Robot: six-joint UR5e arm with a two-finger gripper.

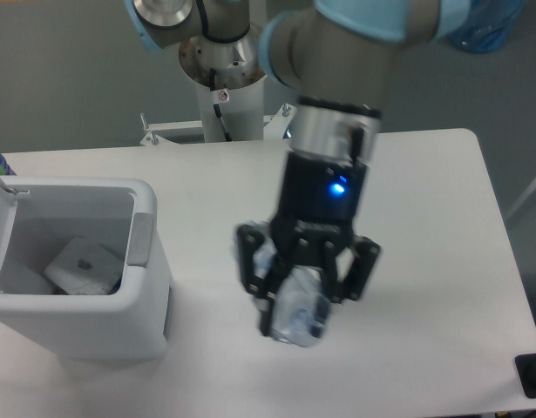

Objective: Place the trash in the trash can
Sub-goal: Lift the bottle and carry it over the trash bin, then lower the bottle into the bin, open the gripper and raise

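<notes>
At the left edge of the white tabletop (pixel 206 187) stands the trash can (pixel 144 300), a boxy white bin with rounded corners, its mouth open to the camera and a grey tab (pixel 141 238) on its right-hand wall. Inside it, low on the floor of the bin, lies the crumpled white paper carton (pixel 84 266), lying flat and tilted a little.

To the right of the bin, clear of it, the gripper (pixel 301 300) hangs above the tabletop with its black fingers (pixel 250 266) clenched around the crushed clear plastic bottle (pixel 300 309). The bottle sits between the fingers and sticks out below them; its long axis runs roughly across the gripper's own axis, from behind the fingers toward the near edge of the tabletop, leaning right at the lower end. The picture is blurred there, so which end carries the cap cannot be told. A blue light (pixel 339 185) shows on the dark wrist body above the fingers.

Behind, the arm's white pedestal (pixel 226 96) rises beyond the far edge of the tabletop.
</notes>
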